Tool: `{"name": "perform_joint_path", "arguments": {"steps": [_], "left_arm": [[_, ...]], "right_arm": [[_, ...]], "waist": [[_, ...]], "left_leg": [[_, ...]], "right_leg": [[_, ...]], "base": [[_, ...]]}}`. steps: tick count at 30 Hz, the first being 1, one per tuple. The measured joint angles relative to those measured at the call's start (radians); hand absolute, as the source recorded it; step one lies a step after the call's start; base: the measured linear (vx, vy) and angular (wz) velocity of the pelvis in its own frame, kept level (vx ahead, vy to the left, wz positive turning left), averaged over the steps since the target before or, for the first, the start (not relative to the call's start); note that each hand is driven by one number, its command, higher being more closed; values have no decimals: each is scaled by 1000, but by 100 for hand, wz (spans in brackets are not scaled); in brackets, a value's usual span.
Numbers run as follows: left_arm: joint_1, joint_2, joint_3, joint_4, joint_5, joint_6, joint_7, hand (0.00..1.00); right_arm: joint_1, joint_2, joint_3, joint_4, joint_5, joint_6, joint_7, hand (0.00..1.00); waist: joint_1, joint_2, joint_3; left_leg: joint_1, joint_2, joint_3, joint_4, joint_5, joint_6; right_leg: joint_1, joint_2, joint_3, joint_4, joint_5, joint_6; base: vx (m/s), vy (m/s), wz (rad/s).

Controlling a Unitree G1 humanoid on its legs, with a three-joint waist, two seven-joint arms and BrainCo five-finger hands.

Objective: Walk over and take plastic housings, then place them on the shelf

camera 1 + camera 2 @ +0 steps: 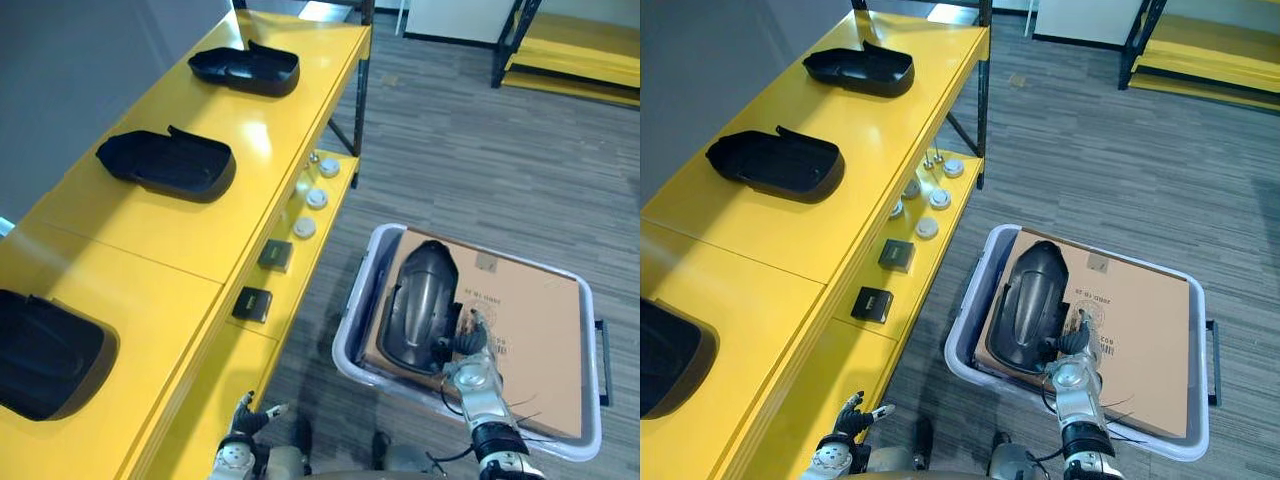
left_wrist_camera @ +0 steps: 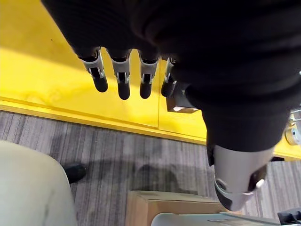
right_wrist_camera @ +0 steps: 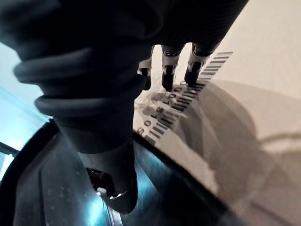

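A black plastic housing [image 1: 418,298] lies hollow side up on a cardboard sheet [image 1: 530,330] in a light grey bin [image 1: 345,340]. My right hand [image 1: 468,345] sits at its near right edge. In the right wrist view the thumb [image 3: 113,174] rests over the housing [image 3: 47,188] and the fingers [image 3: 168,70] hang over the cardboard [image 3: 244,61], loosely spread and not closed on the rim. Three more housings [image 1: 245,68] [image 1: 168,162] [image 1: 45,355] lie on the yellow shelf top [image 1: 260,150]. My left hand [image 1: 240,425] hangs open, low beside the shelf, its fingers [image 2: 122,75] straight.
The shelf's lower level holds white round parts [image 1: 316,199] and two small dark boxes [image 1: 275,255] [image 1: 252,303]. Grey striped floor lies between the shelf and the bin. Another yellow rack [image 1: 570,50] stands far back on the right.
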Motion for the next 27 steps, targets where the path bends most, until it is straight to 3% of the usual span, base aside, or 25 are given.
{"name": "perform_joint_path", "arguments": {"steps": [7,15,21,27], "left_arm": [[-3,0,-1,3,-7,1,5,0],[-3,1,0,4,-7,4,20,0],[4,0,1,-32,-8,8,20,0],[47,-7,-4,-231,-8,6,24,0]], "right_arm": [[-42,-23,-6,60,62,-13,-1,100],[-15,6,1,38,89,-17,29,100],[65,27,-2,-135,89,-18,29,100],[155,42,-8,-354,86,-24,-17,100]], "waist": [[0,0,2],[0,-7,5],[0,-9,4],[0,-10,-1]], "left_leg": [[-2,2,-1,-38,25,5],[41,1,15,-63,25,5],[61,1,21,-65,25,5],[85,0,41,-59,25,5]], "right_leg": [[0,4,-4,-42,25,-1],[33,3,5,-59,26,0],[50,2,11,-60,26,1],[69,2,32,-58,26,1]], "base": [[-13,7,0],[9,4,-4],[-2,1,-2],[-26,1,-10]]}}
